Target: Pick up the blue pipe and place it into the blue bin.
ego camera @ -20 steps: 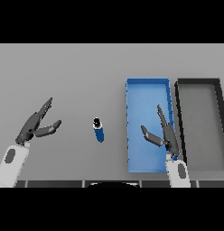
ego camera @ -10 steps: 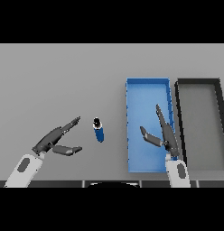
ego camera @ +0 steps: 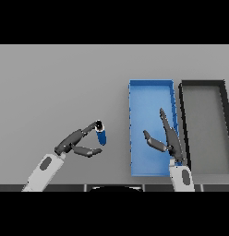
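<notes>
Head view: at seven o'clock the left hand (ego camera: 75, 144) stretches straight, released fingers whose tips touch the dark top end of the blue pipe (ego camera: 101, 135), thumb apart below. The pipe, a short smooth cylinder, stands on the matte grey table (ego camera: 56, 87). At three o'clock lies the rectangular blue bin (ego camera: 151, 94); over it hangs the right hand (ego camera: 166, 138), fingers relaxed. Rightmost, a dark grey bin (ego camera: 204, 84).

blue pipe (ego camera: 101, 136): 1 | blue bin (ego camera: 150, 84): 1 | dark bin (ego camera: 202, 84): 1 | robot hands: 2 — left robot hand (ego camera: 75, 143), right robot hand (ego camera: 166, 138)
</notes>
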